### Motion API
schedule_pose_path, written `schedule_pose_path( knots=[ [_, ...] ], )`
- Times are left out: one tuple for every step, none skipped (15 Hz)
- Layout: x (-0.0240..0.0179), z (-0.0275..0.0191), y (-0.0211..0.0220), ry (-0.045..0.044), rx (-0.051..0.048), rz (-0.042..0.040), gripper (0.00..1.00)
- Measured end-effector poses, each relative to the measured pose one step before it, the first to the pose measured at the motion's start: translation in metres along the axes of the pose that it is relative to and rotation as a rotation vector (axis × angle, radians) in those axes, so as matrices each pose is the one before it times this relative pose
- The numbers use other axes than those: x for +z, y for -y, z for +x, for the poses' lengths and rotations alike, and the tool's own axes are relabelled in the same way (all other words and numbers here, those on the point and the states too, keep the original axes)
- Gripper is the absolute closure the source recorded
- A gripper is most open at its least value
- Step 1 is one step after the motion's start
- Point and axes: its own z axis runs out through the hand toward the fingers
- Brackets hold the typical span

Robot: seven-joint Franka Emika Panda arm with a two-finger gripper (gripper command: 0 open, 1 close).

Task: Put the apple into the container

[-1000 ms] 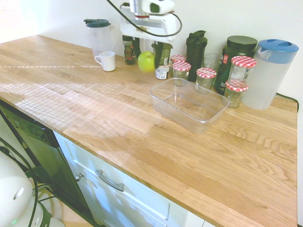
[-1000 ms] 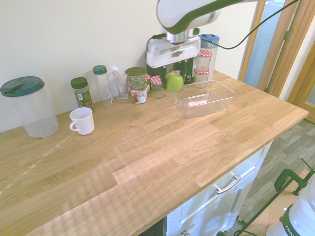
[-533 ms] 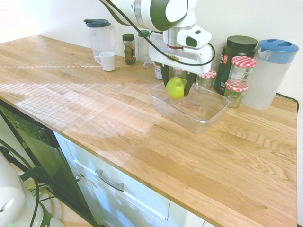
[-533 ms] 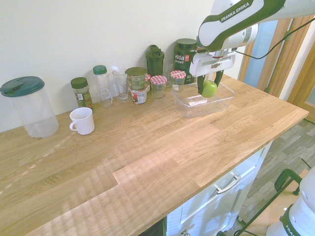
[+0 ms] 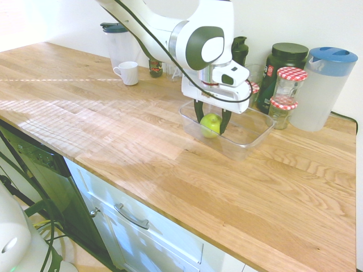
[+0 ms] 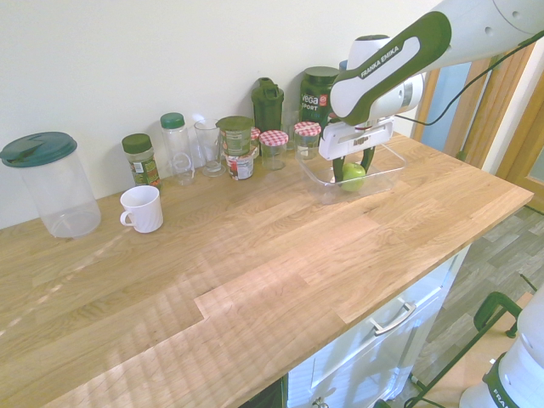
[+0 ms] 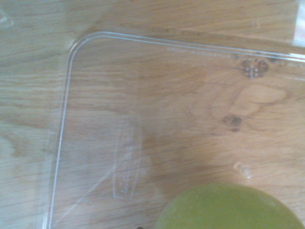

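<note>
Gripper: the Franka gripper (image 5: 211, 128) points down over the container, its 2 dark fingers clenched on opposite sides of the apple.
Apple: yellow-green and shiny, the apple (image 5: 209, 124) sits between the fingers, within the rim of the container; whether it touches the bottom cannot be told.
Container: the clear plastic container (image 5: 244, 145) is rectangular, round-cornered and lidless, upright on the wooden counter (image 5: 142, 136).
Wrist view: 1 rounded corner of the container shows, with wood grain through its bottom and part of the apple at the edge.
Checked lids: 2 red-checked-lid jars (image 5: 283, 106) stand stacked beside the blue-lidded pitcher (image 5: 321, 93); more such jars (image 6: 274, 151) stand behind the container.
Dark containers: the Vega Sport tub (image 6: 318, 104) and the dark green shaker bottle (image 6: 268, 108) stand by the wall.
Other end: the white mug (image 6: 143, 211) is upright between the green-lidded pitcher (image 6: 64, 195) and the small green-lidded jar (image 6: 142, 163), nearer the front than the jar.
Below: 1 curved drawer handle (image 5: 131, 218) is fixed to the white cabinet front (image 5: 170, 241).
</note>
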Motion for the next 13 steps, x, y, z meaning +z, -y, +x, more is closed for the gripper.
schedule_pose_path(
  knots=[
    [-0.00058, -0.0016, 0.00259, -0.00304, -0.00077, -0.00078, 0.0],
    [-0.00075, -0.00193, 0.00322, -0.00296, -0.00181, 0.00093, 0.0],
    [-0.00086, -0.00147, 0.00278, -0.00361, -0.00083, 0.00065, 0.0],
    [-0.00316, -0.00111, 0.00347, -0.00533, -0.00359, 0.00457, 0.0],
    [-0.00847, -0.00238, 0.00491, -0.00367, -0.00743, 0.01427, 0.0],
    [-0.0165, -0.0081, 0.00711, -0.00735, -0.02169, 0.01599, 0.0],
    [-0.02401, -0.01388, 0.01059, -0.01711, -0.0381, 0.01439, 0.0],
    [-0.02896, -0.01852, 0.01248, -0.02921, -0.04368, 0.01418, 0.0],
    [-0.02961, -0.02453, 0.01319, -0.02656, -0.03857, 0.01155, 0.0],
    [-0.02304, -0.02591, 0.01145, -0.01091, -0.03277, 0.007, 0.0],
    [-0.0172, -0.02795, 0.01172, 0.00402, -0.02822, 0.00364, 0.0],
    [-0.00922, -0.03035, 0.01346, 0.03504, -0.02252, 0.00821, 0.0],
    [0.00048, -0.02617, 0.01332, 0.03909, -0.00959, 0.00243, 0.0]
  ],
)
